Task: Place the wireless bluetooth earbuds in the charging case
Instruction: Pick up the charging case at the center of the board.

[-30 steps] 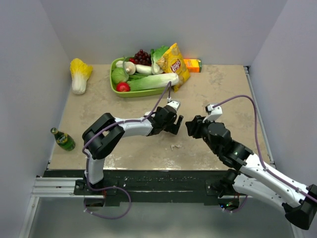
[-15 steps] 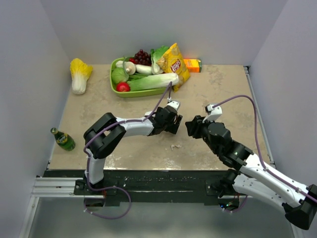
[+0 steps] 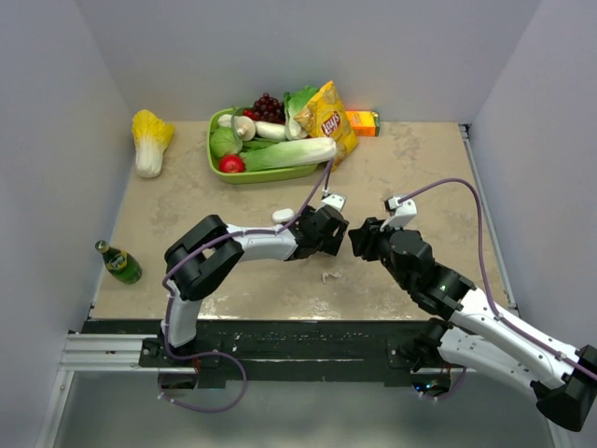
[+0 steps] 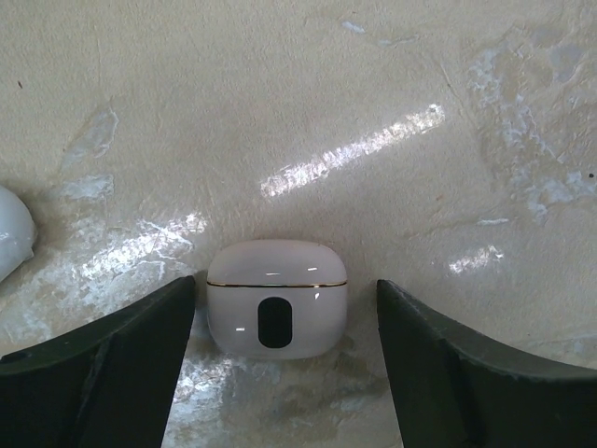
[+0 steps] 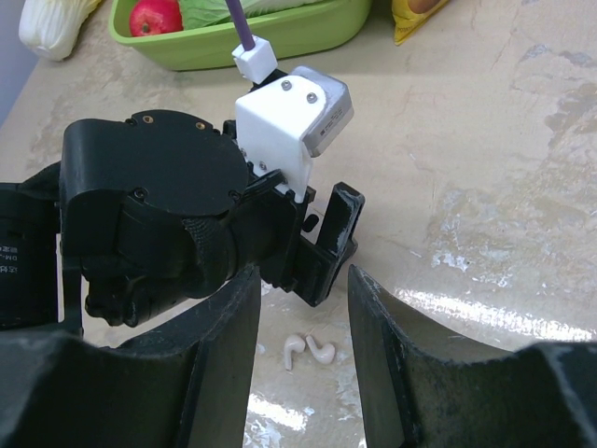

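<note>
The charging case (image 4: 277,299) lies on the table with its lid shut. It sits between the fingertips of my open left gripper (image 4: 284,291), nearer the left finger, and neither finger grips it. In the top view the left gripper (image 3: 328,233) hides it. Two white earbuds (image 3: 328,276) lie side by side on the table just in front of the left gripper. They also show in the right wrist view (image 5: 308,351). My right gripper (image 3: 356,241) is open and empty, facing the left gripper, with the earbuds seen between its fingers (image 5: 229,373).
A small white oval thing (image 3: 283,216) lies by the left forearm; I cannot tell what it is. A white rounded shape (image 4: 11,233) shows at the left wrist view's edge. A green tray (image 3: 244,175) of vegetables, a chips bag (image 3: 326,121), cabbage (image 3: 149,140) and bottle (image 3: 118,263) stand farther off.
My left gripper has shifted a little right and nearer, uncovering the small white oval thing beside its forearm. The right arm and the earbuds have not moved.
</note>
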